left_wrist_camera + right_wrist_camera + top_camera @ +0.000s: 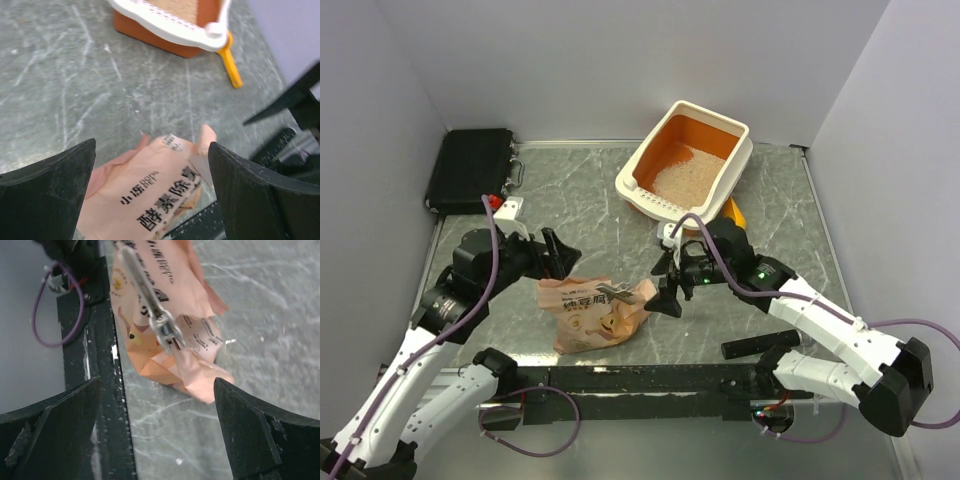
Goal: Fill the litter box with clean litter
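At the back of the worktop, just right of centre, the litter box sits at an angle, its far corner close to the back wall and its slotted rim end turned toward the arms. Clean litter covers part of its orange floor, heaped toward the slotted end, with bare orange showing at the far end. A yellow-orange scoop lies against the box's near right corner; from the left wrist its handle sticks out from under the white rim.

A black case fills the far left corner, tight to the left wall. Between case and box, and from the box down to the bag, the grey marbled surface lies bare.

A peach-pink printed bag lies on its side near the front edge, just beyond the black rail that runs along it. The left gripper hangs over the bag's left end with its jaws spread wide, holding nothing; the bag shows below them. The right gripper is at the bag's right upper corner, jaws also spread wide and empty; its wrist view shows the bag ahead of the fingertips rather than between them. Whether either fingertip touches the bag cannot be told.
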Robot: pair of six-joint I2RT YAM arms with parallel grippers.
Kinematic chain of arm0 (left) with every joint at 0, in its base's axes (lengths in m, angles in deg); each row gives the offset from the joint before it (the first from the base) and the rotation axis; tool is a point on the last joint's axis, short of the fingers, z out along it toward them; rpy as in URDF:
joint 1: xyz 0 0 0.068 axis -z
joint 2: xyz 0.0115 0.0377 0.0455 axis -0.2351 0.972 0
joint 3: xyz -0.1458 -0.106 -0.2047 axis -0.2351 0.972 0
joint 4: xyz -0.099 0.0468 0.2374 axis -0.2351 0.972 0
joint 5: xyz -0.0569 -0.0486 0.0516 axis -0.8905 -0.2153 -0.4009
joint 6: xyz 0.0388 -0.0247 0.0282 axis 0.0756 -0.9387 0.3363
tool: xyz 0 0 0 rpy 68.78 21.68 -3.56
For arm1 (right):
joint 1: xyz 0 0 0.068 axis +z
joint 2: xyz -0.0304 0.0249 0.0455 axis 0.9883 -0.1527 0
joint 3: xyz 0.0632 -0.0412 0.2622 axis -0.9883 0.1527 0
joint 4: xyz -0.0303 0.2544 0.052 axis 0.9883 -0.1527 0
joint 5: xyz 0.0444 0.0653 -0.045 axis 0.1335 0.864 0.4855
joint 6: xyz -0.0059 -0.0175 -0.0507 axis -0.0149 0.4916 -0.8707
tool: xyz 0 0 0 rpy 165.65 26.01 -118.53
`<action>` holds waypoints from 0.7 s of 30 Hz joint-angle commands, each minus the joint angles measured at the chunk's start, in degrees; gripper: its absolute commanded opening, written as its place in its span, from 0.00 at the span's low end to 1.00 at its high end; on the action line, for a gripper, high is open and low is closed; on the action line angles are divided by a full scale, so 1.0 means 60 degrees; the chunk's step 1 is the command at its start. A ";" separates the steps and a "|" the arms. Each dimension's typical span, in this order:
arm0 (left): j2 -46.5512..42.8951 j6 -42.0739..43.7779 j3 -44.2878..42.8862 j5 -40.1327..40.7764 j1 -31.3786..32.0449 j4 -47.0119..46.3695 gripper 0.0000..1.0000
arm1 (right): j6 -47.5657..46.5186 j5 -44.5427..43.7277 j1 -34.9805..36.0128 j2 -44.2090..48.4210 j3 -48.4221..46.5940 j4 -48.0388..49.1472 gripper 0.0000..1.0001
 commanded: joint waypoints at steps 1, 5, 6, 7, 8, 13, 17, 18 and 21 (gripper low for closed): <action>-0.0223 -0.0489 0.0514 0.1313 0.0004 -0.0460 0.99 | -0.2024 0.1572 0.0038 0.0170 0.0292 0.1785 1.00; -0.0751 -0.0372 0.1263 0.1723 0.0004 -0.1295 0.99 | -0.3050 0.2246 0.0068 -0.0181 0.0365 0.2094 1.00; -0.0737 -0.0386 0.1395 0.1709 0.0018 -0.1325 0.99 | -0.3240 0.2276 0.0097 -0.0312 0.0394 0.2240 1.00; -0.0708 -0.0357 0.1440 0.1622 0.0004 -0.1311 0.99 | -0.3315 0.2320 0.0111 -0.0401 0.0380 0.2459 1.00; -0.0592 -0.0343 0.1411 0.1563 0.0018 -0.1267 0.99 | -0.3460 0.2364 0.0112 -0.0590 0.0307 0.2533 1.00; -0.0370 -0.0387 0.1323 0.1460 0.0004 -0.0989 0.99 | -0.3813 0.2555 0.0302 -0.1309 -0.0162 0.2417 1.00; -0.0662 -0.0328 0.1425 0.1534 0.0004 -0.0959 0.99 | -0.3581 0.2393 0.0463 -0.1777 -0.0323 0.3030 1.00; -0.0722 -0.0313 0.1469 0.1446 0.0004 -0.1003 0.99 | -0.3521 0.2437 0.0478 -0.1836 -0.0338 0.3076 0.99; -0.0898 -0.0342 0.1528 0.1431 0.0004 -0.1047 0.99 | -0.3228 0.2438 0.0536 -0.2085 -0.0382 0.3602 0.99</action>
